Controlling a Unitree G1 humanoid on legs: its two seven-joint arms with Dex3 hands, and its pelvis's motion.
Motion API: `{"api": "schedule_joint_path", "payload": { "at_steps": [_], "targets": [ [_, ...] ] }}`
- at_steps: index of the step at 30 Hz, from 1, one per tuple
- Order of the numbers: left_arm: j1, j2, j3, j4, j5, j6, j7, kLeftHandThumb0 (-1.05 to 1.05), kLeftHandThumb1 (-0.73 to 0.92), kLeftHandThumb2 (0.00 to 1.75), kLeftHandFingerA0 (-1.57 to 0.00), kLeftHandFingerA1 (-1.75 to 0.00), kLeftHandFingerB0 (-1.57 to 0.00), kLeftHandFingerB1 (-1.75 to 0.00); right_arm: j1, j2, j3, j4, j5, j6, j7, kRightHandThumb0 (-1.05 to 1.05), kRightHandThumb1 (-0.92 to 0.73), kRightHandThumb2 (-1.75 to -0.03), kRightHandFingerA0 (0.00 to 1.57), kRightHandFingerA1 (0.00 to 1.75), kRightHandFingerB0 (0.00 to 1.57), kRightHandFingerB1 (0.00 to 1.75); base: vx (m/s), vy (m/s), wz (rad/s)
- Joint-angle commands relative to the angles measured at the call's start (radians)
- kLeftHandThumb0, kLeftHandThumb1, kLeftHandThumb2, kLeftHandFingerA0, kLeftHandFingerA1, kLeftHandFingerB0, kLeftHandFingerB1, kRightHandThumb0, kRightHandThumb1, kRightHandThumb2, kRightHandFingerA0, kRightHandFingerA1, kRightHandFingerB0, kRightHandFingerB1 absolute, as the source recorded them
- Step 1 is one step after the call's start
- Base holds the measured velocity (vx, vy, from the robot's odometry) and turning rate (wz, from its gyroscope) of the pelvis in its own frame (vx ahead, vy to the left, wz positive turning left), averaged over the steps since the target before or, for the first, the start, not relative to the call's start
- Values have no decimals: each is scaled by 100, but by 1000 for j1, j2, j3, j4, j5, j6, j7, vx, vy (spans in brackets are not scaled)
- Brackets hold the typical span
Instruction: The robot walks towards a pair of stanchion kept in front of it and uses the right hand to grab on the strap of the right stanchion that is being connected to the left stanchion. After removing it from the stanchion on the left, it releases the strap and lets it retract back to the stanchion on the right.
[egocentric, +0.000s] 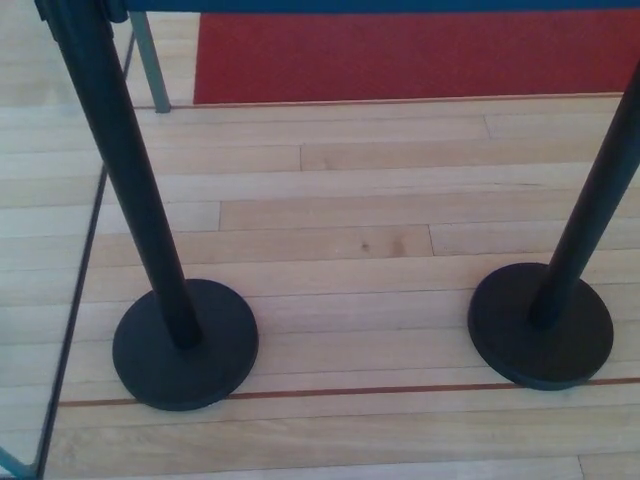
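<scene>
Two black stanchions stand on a wooden floor in the head view. The left stanchion (120, 170) rises from a round black base (185, 345) and leans toward the top left corner of the picture. The right stanchion (590, 220) has its base (540, 325) at the right and its pole runs off the right edge. A dark blue strap (400, 5) stretches along the very top edge between the two poles. Neither of my hands shows.
A red carpet (410, 55) lies on the floor beyond the stanchions. A grey metal leg (150, 60) stands at the top left. A dark line (75, 290) and a thin reddish line (350, 392) cross the light wooden floor (340, 240).
</scene>
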Motion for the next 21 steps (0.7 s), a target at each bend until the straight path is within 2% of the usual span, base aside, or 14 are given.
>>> {"api": "schedule_joint_path", "payload": {
  "at_steps": [1, 3, 6, 7, 10, 11, 15, 16, 21],
  "targets": [
    [-11, 11, 26, 31, -20, -119, 53, -15, 65, 72, -110, -120, -102, -93, -19, -2, -29, 26, 31, -114, -35, 17, -3, -175, 133, 103, 89, 113, 0, 0, 0],
    [-14, 11, 36, 42, -28, -134, 37, -16, 62, 77, -108, -115, -100, -92, -14, -5, -32, 31, 27, -129, -37, 21, -1, -175, 131, 106, 83, 119, 0, 0, 0],
    [-15, 11, 42, 50, -31, -144, 30, -16, 62, 77, -108, -115, -100, -92, -11, -6, -33, 35, 26, -137, -38, 21, -1, -175, 131, 106, 83, 119, 0, 0, 0],
    [-13, 10, 46, 41, -36, -143, 26, -12, 65, 72, -104, -113, -95, -91, -8, -3, -33, 32, 26, -141, -43, -17, -41, -154, 129, 115, 77, 112, 0, 0, 0],
    [-11, 7, 54, 29, -44, -144, 19, -12, 65, 72, -104, -113, -95, -91, -2, 1, -32, 29, 27, -150, -52, -17, -41, -154, 129, 115, 77, 112, 0, 0, 0],
    [-12, 6, 56, 28, -42, -142, 22, -18, 68, 69, -107, -117, -99, -94, -3, 0, -31, 30, 26, -160, -58, -8, 6, -175, 119, 118, 55, 138, 0, 0, 0],
    [-13, 4, 57, 24, -41, -137, 27, -18, 68, 69, -107, -117, -99, -94, -3, -1, -30, 31, 23, -175, -68, -8, 6, -175, 119, 118, 55, 138, 0, 0, 0],
    [-14, 11, 52, 35, -34, -144, 21, -13, 63, 75, -116, -115, -106, -93, -11, -2, -22, 30, 13, -179, -99, -3, 2, -175, 116, 118, 47, 141, 0, 0, 0],
    [-16, 14, 48, 42, -32, -149, 19, -13, 63, 75, -116, -115, -106, -93, -15, -3, -16, 32, 10, -184, -116, -3, 2, -175, 116, 118, 47, 141, 1, -1, -7]
  ]
}}
